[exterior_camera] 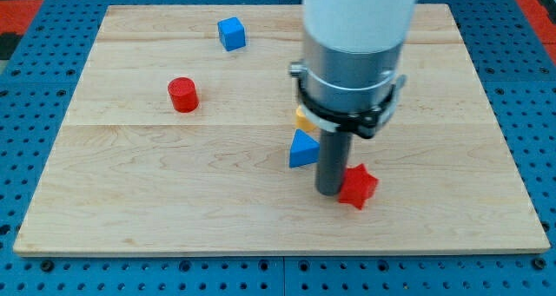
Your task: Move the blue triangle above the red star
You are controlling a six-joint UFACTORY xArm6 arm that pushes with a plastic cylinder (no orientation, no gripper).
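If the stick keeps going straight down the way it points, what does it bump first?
My tip points straight down at the wooden board, so it likely meets only that, between the blue triangle and red star.

Blue triangle [302, 149], red star [357, 187], red cylinder [183, 95], blue cube [231, 34], pale wooden board [130, 192].

The blue triangle [302, 150] lies flat near mid-table, just up-left of the red star [358, 187]. The two are close but apart, both resting flat.
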